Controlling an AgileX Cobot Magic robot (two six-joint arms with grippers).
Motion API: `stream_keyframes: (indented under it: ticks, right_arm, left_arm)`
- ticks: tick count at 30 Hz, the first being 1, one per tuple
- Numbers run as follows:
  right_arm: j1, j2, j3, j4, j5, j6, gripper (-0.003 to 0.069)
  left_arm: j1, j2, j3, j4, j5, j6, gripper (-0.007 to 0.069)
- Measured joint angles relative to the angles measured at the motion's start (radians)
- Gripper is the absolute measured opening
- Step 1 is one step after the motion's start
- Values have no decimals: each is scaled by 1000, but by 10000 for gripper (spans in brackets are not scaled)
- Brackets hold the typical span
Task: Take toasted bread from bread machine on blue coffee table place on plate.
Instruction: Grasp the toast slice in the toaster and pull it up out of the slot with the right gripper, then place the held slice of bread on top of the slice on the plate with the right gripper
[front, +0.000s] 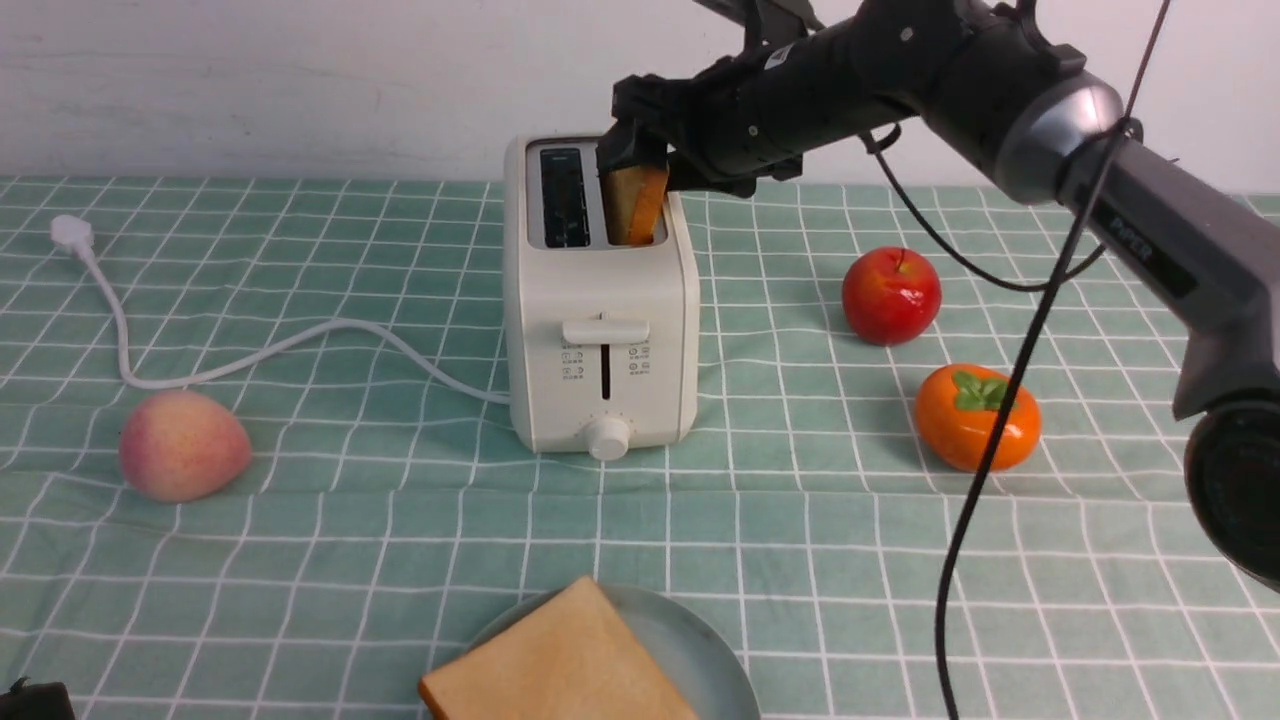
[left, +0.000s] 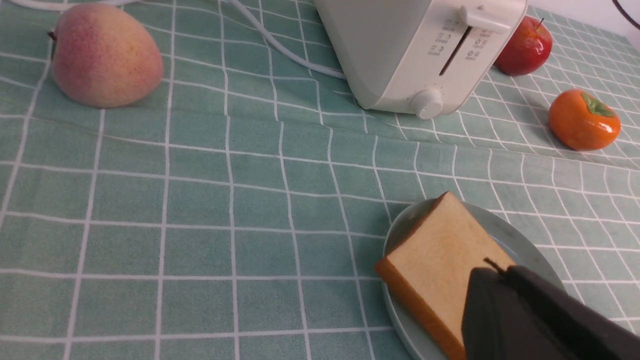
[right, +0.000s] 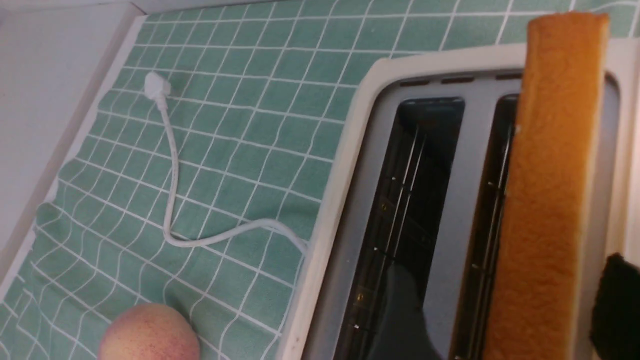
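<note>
The right arm (front: 1150, 200) reaches forward and across to the left, forearm nearly level. The right hand (front: 634, 152) tips downward, its fingers (right: 400, 310) spread apart. The left hand (left: 520, 310) is raised and drawn back, with only one dark finger visible.

The plate (front: 725, 655) and its toast slice (front: 560, 660) run off the front view's lower edge, while the other slice (front: 640, 205) is sunk in the bread machine (front: 600, 330), its top behind the right fingers (front: 630, 145).
</note>
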Motion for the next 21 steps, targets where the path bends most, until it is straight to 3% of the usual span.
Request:
stream_keyframes:
  ticks: [1,4,11,14,17,21]
  right_arm:
    - [0,-3,-1,-8,1,-8,284]
    - [0,-28,-1,-61,22,-9,92]
    - [-2,-217,-25,-174,177,-1,93]
    - [-2,-380,-42,-230,425,-16,93]
    - [-2,-445,-20,-272,478,-10,93]
    - [2,-577,196,-322,493,32,93]
  left_arm:
    - [0,0,1,4,0,0,-14]
    - [0,0,1,7,-1,0,-14]
    - [0,0,2,12,-3,0,-14]
    - [0,0,17,21,-20,0,-14]
    - [0,0,32,22,-27,0,-14]
    - [0,0,42,22,-29,-1,-14]
